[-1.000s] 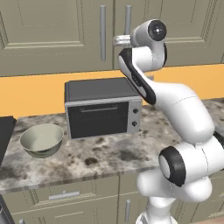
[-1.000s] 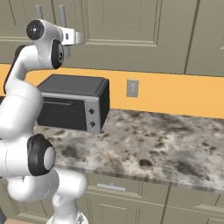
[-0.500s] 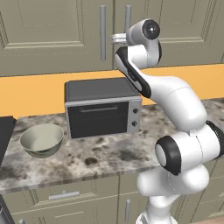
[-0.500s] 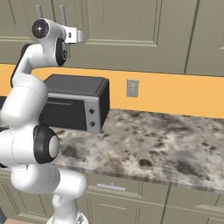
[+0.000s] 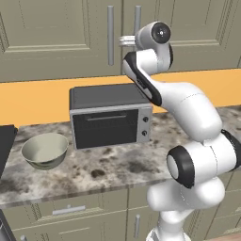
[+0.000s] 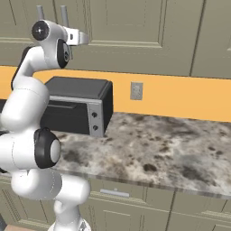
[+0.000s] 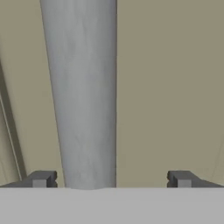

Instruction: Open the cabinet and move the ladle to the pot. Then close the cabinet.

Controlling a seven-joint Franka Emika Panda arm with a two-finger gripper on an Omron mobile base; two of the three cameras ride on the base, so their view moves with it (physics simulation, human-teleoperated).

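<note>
The cabinet (image 5: 56, 37) is the grey-beige wall unit above the counter, both doors shut. Its two silver bar handles (image 5: 110, 35) meet at the middle. My gripper (image 5: 126, 41) is raised against the right door's handle (image 5: 137, 16). From the right base view the gripper (image 6: 83, 38) points at the cabinet (image 6: 135, 22). In the hand view the handle (image 7: 83, 96) stands between my open gripper (image 7: 111, 178), closer to the left fingertip (image 7: 41, 178); neither tip touches it. The ladle is hidden and the pot is out of view.
A black toaster oven (image 5: 110, 115) stands on the speckled counter (image 5: 117, 164) below my arm. A pale bowl (image 5: 44, 150) lies to its left, near a dark edge (image 5: 4, 146). A wall outlet (image 6: 136, 90) sits on the orange backsplash. Lower drawers (image 5: 68, 210) run beneath.
The arm has stretched further toward the cabinet, bringing the hand up to the handle. The jaws have stayed open and the doors have not moved.
</note>
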